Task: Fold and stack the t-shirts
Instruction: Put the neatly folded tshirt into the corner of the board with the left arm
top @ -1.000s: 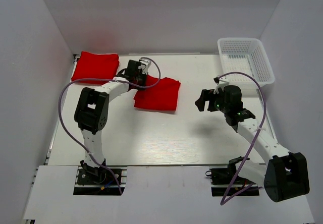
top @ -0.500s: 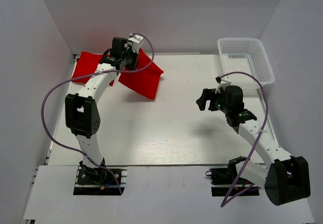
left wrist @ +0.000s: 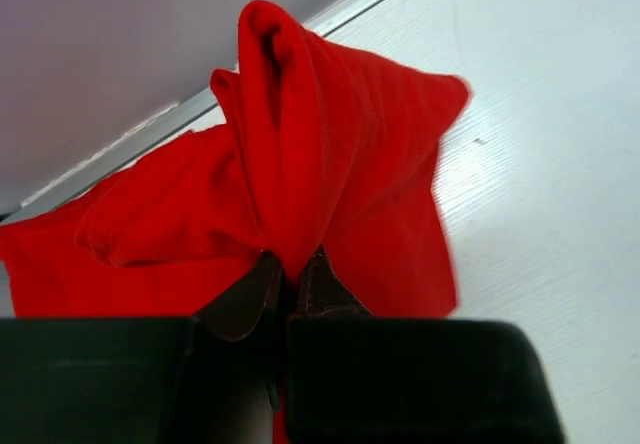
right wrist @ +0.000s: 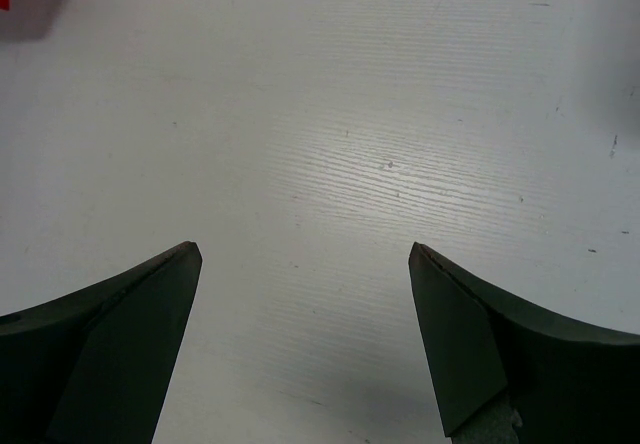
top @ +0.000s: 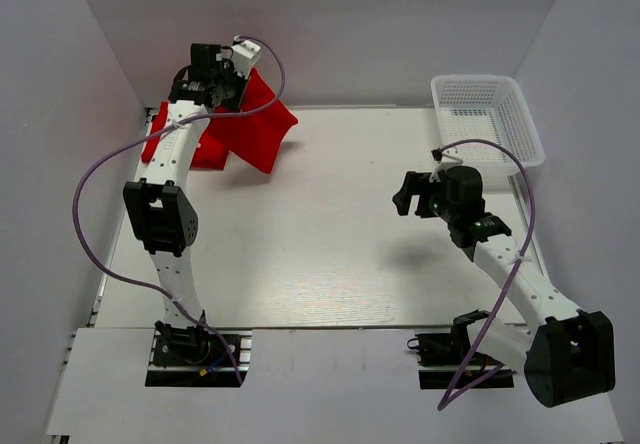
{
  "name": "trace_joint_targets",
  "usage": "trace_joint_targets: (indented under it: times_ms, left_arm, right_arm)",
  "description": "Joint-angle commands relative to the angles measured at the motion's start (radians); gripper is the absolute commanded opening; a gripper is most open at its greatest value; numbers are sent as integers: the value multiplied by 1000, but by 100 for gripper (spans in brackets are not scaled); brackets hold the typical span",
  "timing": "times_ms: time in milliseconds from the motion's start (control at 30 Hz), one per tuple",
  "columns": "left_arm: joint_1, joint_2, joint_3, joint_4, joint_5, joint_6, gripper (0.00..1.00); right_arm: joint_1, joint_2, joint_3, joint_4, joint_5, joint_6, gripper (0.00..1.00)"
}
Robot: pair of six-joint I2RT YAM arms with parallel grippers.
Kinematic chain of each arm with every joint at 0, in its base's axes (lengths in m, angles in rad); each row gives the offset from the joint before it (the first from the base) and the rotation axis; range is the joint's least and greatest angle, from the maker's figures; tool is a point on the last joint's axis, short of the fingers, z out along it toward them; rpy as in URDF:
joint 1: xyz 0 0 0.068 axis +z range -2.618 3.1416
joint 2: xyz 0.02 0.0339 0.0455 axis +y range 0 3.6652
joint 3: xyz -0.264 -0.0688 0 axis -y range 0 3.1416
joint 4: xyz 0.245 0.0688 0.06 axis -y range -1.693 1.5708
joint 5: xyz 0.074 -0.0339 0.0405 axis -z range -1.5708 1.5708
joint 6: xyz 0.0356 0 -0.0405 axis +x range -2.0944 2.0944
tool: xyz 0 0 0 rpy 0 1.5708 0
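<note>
left hand (left wrist: pixel 291 276) clamped on t-shirt (left wrist: pixel 330 154), cloth hanging from its fingertips | right hand (right wrist: pixel 303 251) apart, well away from it

There are two red t-shirts, both far to the left of the single white mesh basket (top: pixel 525 129): one raised t-shirt (top: pixel 258 132), and one lying t-shirt (top: pixel 210 152) partly hidden behind it, farther still from the basket. There are two arms: the right arm (top: pixel 505 264) just in front of the basket and the left arm (top: pixel 165 214) well to its left. Each ends in one gripper, making two: the right gripper (right wrist: pixel 305 254) and the left gripper (left wrist: pixel 290 274). Two purple cables run along the arms, one on each. One table (top: pixel 330 264) carries everything.
</note>
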Motion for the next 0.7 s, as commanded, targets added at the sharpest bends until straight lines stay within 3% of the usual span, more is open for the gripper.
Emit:
trace_joint_targets:
  times_ms: [0,667]
  left_arm:
    - [35,4,106,-47,8,37,0]
    - [203,-53,127,-24,77,37,0]
  right_arm:
    - [-3,-4,54,-11,19,17,90]
    - [-1,156,202,-54,-34,-16,90]
